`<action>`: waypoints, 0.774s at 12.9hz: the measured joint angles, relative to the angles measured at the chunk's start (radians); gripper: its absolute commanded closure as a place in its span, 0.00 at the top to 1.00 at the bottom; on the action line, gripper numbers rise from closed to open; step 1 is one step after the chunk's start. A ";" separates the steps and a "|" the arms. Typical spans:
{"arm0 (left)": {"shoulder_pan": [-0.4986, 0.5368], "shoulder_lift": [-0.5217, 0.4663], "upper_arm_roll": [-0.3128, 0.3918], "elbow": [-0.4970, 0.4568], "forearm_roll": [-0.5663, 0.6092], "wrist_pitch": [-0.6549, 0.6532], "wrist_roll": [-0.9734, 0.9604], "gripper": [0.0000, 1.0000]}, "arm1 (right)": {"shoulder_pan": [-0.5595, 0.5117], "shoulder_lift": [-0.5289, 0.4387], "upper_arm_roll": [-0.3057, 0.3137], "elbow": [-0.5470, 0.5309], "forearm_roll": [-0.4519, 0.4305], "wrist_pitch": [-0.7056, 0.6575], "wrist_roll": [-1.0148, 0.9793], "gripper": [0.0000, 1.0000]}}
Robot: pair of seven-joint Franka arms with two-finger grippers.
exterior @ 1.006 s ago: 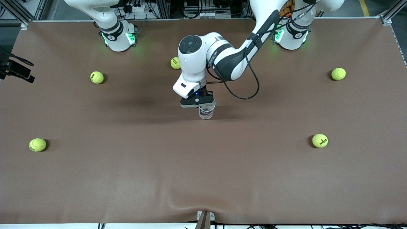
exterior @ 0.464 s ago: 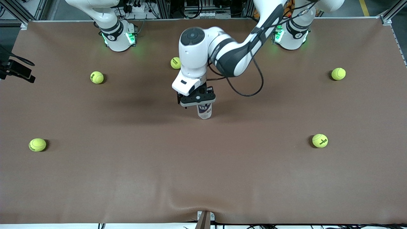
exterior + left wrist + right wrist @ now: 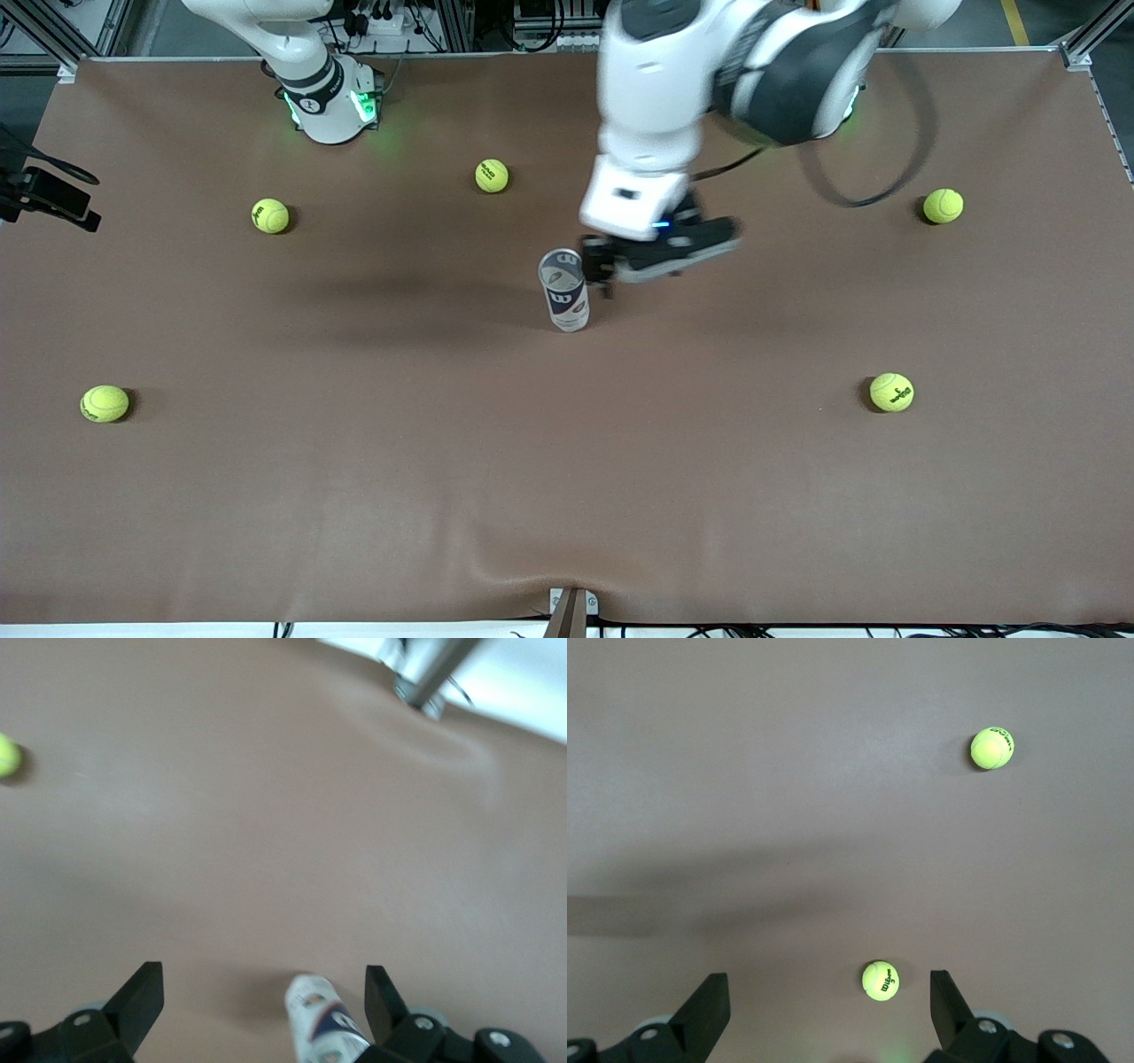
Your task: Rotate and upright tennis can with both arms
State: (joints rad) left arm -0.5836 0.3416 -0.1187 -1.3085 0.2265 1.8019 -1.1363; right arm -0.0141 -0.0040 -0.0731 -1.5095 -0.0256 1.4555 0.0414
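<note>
front view: a brown mat covers the table (image 3: 354, 496), metal framing along its robot edge, five tennis balls (image 3: 104, 403) scattered; the tennis can (image 3: 564, 290) stands upright mid-table, white and dark-blue label, free of the left gripper (image 3: 660, 257) beside it. left wrist view: jaws apart, can (image 3: 321, 1020) between the fingers (image 3: 142, 997), untouched. right wrist view: right gripper (image 3: 828, 1014) waits, jaws apart, over two balls (image 3: 881, 981).

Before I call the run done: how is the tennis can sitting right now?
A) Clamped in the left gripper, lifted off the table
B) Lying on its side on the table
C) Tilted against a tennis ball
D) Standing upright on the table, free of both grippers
D: the tennis can stands upright on the table, with the open left gripper beside it, not touching.
</note>
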 measured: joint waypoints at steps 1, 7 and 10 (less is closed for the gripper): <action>0.043 -0.028 0.000 -0.002 -0.001 -0.035 0.021 1.00 | 0.000 0.000 0.000 0.000 0.000 0.001 0.000 1.00; 0.322 -0.147 -0.001 -0.028 -0.095 -0.236 0.427 1.00 | -0.006 0.001 -0.002 0.005 -0.011 0.001 0.000 1.00; 0.448 -0.219 -0.001 -0.124 -0.158 -0.251 0.617 1.00 | -0.013 0.001 -0.003 0.008 -0.014 0.001 0.000 1.00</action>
State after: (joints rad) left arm -0.1360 0.1221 -0.1202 -1.4323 0.0684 1.5512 -0.5192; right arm -0.0269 -0.0030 -0.0764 -1.5012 -0.0393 1.4562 0.0415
